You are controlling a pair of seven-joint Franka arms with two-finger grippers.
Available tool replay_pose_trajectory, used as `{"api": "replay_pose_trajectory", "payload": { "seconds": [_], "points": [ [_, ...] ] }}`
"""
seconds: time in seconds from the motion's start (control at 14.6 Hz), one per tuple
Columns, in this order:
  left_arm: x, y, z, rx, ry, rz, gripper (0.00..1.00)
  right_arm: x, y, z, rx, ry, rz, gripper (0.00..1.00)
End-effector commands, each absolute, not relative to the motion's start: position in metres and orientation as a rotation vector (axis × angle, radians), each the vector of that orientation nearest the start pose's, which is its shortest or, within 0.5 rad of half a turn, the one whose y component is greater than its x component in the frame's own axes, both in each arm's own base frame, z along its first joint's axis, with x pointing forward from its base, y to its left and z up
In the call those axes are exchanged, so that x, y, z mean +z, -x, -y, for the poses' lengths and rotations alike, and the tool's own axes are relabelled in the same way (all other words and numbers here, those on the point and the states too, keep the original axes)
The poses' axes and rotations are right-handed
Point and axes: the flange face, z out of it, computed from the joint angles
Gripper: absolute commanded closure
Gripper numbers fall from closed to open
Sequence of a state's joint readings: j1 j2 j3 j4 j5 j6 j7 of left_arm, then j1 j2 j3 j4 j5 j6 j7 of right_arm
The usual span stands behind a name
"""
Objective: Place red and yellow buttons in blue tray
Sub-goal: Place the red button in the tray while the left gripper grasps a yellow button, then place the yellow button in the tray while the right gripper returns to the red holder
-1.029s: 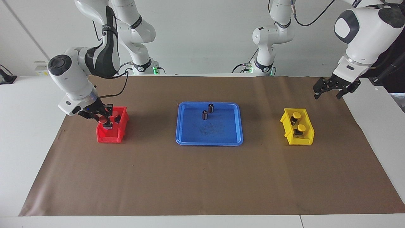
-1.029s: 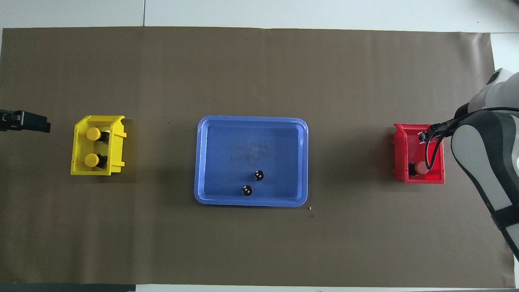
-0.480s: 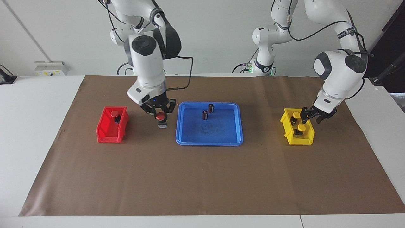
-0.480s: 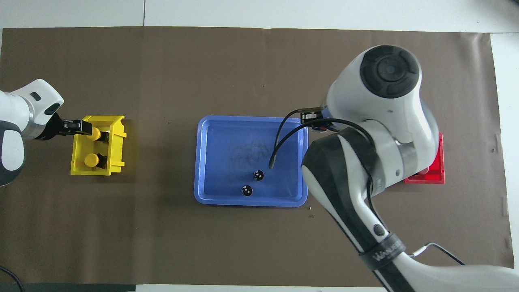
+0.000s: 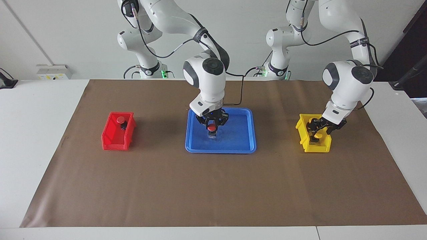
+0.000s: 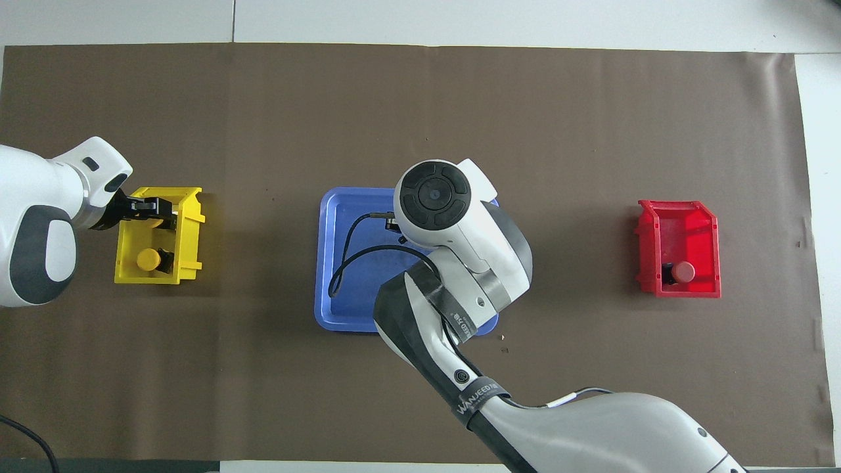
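While your right gripper (image 5: 211, 124) hangs over the wide glossy blue plastic tray (image 5: 247, 140), fingers clamped on a red-capped push button (image 5: 211, 129) with a small black base, you're at the drop: lower it and let go on bare floor. The second red button (image 5: 121, 121) sits in the small red bin (image 5: 111, 140). Your left gripper (image 5: 319, 129) is down in the small yellow bin (image 5: 304, 129) at a yellow-capped button (image 6: 148, 259); I can't tell its fingers.

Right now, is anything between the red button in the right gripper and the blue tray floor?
Nothing visible: the right gripper holds the red button over bare blue tray floor.
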State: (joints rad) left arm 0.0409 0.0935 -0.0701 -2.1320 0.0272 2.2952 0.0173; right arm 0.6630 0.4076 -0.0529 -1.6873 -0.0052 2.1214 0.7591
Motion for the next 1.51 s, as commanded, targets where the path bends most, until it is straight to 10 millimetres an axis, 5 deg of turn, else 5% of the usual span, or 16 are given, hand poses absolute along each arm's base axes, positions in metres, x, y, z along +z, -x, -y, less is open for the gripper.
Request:
{"api": "replay_pose_trajectory", "payload": {
  "seconds": [0.0, 0.07, 0.21, 0.34, 0.41, 0.55, 0.82, 1.1, 1.23, 1.44],
  "points": [
    [0.360, -0.560, 0.017, -0.135, 3.118, -0.056, 0.98, 0.358, -0.543, -0.394, -0.057, 3.129, -0.253, 0.81],
    [0.363, -0.564, 0.016, -0.131, 3.117, -0.057, 0.99, 0.358, -0.543, -0.394, -0.058, 3.128, -0.253, 0.72],
    [0.397, -0.587, 0.014, -0.104, 3.116, -0.063, 0.99, 0.361, -0.548, -0.387, -0.051, 3.136, -0.268, 0.00],
    [0.462, -0.616, 0.025, -0.038, 3.119, -0.036, 0.99, 0.378, -0.556, -0.370, -0.063, 3.190, -0.261, 0.00],
    [0.482, -0.627, 0.045, -0.008, 3.124, -0.006, 0.99, 0.403, -0.561, -0.351, -0.065, 3.196, -0.289, 0.00],
    [0.476, -0.620, 0.126, -0.002, 3.122, 0.145, 0.99, 0.443, -0.561, -0.279, 0.011, 3.223, -0.179, 0.00],
    [0.435, -0.553, 0.272, -0.092, 3.146, 0.264, 0.99, 0.472, -0.506, -0.113, 0.068, 3.196, 0.054, 0.00],
    [0.408, -0.501, 0.364, -0.064, 3.151, 0.253, 0.99, 0.428, -0.472, 0.025, -0.025, 3.158, 0.211, 0.00],
    [0.387, -0.482, 0.395, -0.094, 3.174, 0.270, 0.99, 0.409, -0.476, 0.049, 0.008, 3.156, 0.215, 0.07],
    [0.360, -0.485, 0.403, -0.073, 3.167, 0.270, 0.99, 0.388, -0.483, 0.053, 0.015, 3.136, 0.202, 0.19]
  ]
}}
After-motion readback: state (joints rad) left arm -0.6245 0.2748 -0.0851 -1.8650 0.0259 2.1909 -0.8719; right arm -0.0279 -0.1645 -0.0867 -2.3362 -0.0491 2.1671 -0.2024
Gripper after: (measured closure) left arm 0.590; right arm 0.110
